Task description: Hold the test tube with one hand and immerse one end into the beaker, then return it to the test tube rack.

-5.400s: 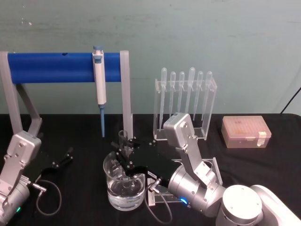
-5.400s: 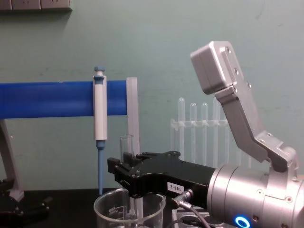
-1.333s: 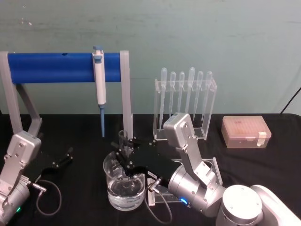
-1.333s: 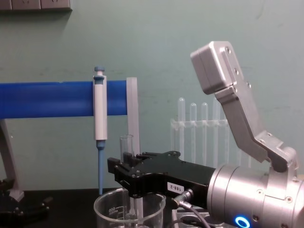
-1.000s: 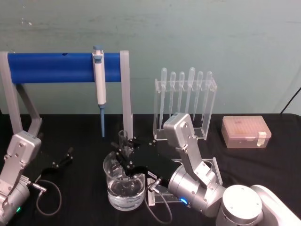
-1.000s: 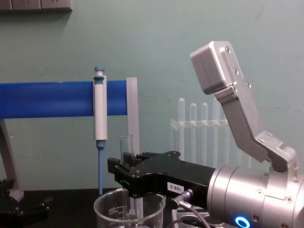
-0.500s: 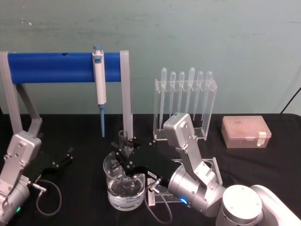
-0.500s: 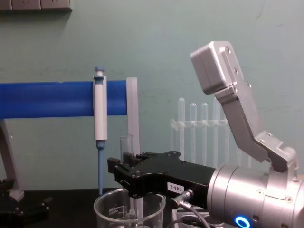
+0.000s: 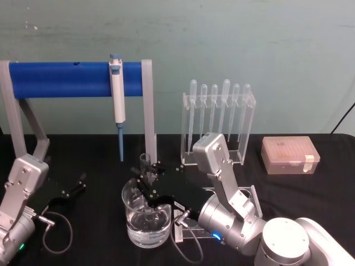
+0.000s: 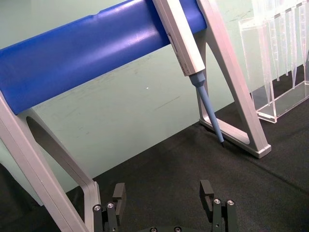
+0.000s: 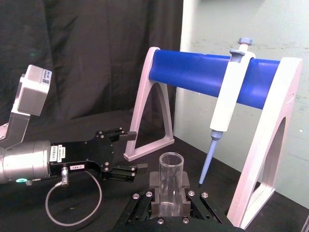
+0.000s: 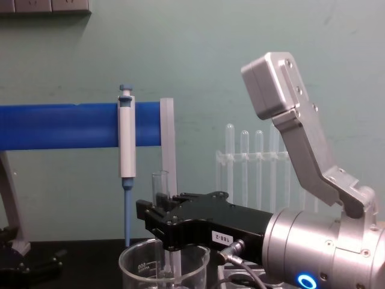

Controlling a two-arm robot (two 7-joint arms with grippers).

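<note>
**Count.** One test tube [image 12: 160,182], one beaker [image 9: 133,220], one white-and-blue pipettor [image 9: 117,100], six bulb-topped pipettes [image 9: 226,105] in one clear acrylic rack [image 9: 248,130], one lidded orange box [image 9: 289,155], and two grippers.

**Right gripper** [image 12: 160,219]. The jaws pinch the test tube about mid-length, one on each side. The tube stands upright. Its open, rimmed top rises above the jaws and its lower part runs down below them into the beaker, which sits directly beneath the jaws. The tube is clear glass, straight and far narrower than the beaker.

**Left gripper** [image 10: 162,202]. The jaws are spread with nothing between them, low over the black table cloth [image 10: 270,193] and well apart from the tube.

**Views compared.**
- The head view shows clear liquid in the lower part of the beaker.
- The chest view shows the beaker's rim and upper wall, with the tube passing down inside that rim.
- Whether the tube's lower end reaches the liquid cannot be told.
- The right wrist view shows the tube's round mouth standing above the jaws, with the pipettor hanging from a blue bar [image 11: 193,72] beyond them.
- The left wrist view shows the pipettor's blue tip ahead of the left jaws.
</note>
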